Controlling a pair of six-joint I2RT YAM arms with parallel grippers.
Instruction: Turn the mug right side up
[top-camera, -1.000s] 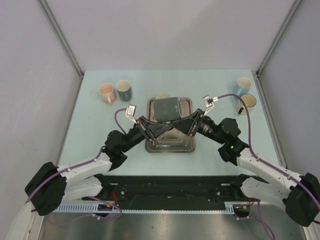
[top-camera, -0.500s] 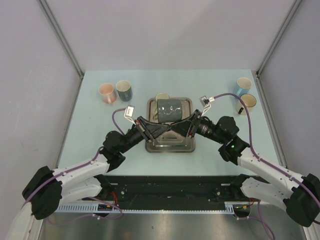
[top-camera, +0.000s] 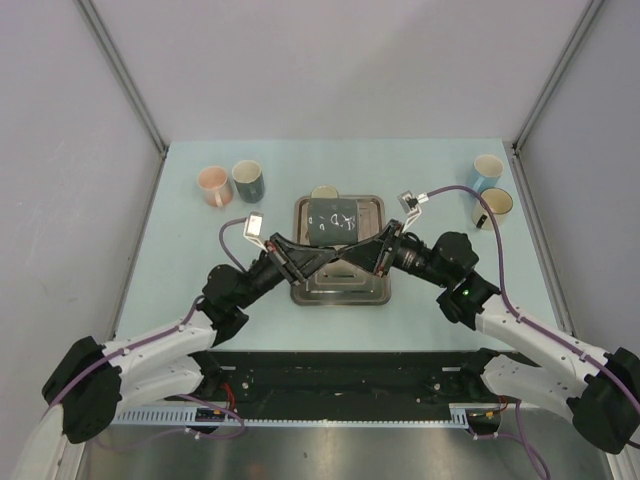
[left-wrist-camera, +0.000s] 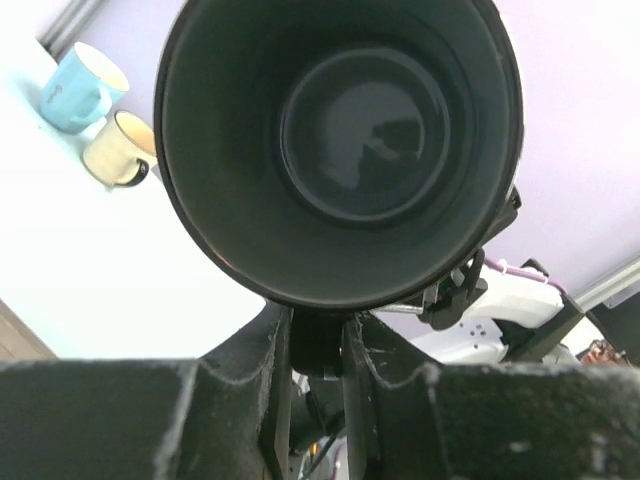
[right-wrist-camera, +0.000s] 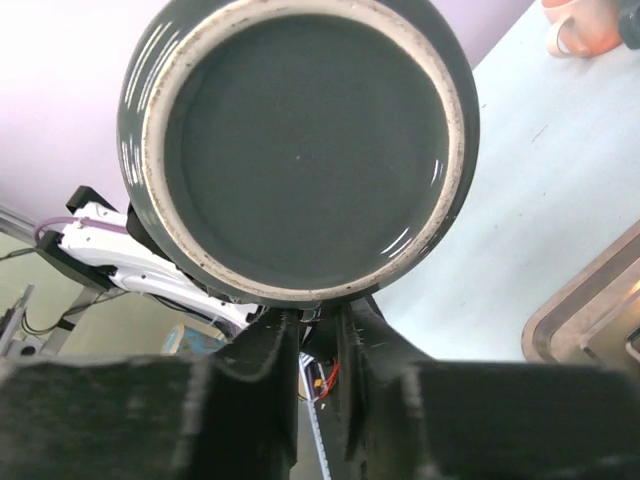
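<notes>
A dark teal mug (top-camera: 333, 220) is held on its side above the metal tray (top-camera: 340, 292). Both grippers meet under it, their fingers crossing. My left gripper (top-camera: 326, 252) is shut on the mug's handle; the left wrist view looks straight into the mug's open mouth (left-wrist-camera: 350, 130), with the handle pinched between the fingers (left-wrist-camera: 270, 380). My right gripper (top-camera: 350, 250) is shut on the same handle from the other side; the right wrist view shows the mug's unglazed base (right-wrist-camera: 300, 140) above the fingers (right-wrist-camera: 262, 370).
A pink mug (top-camera: 213, 185) and a dark mug (top-camera: 247, 180) stand at the back left. A blue mug (top-camera: 487, 170) and a cream mug (top-camera: 495, 205) stand at the back right. Another mug's rim (top-camera: 323, 191) shows just behind the tray.
The mug has turned between the two grippers and moved slightly to the left; white markings on its side now face up. Both arms shifted a little with it.
</notes>
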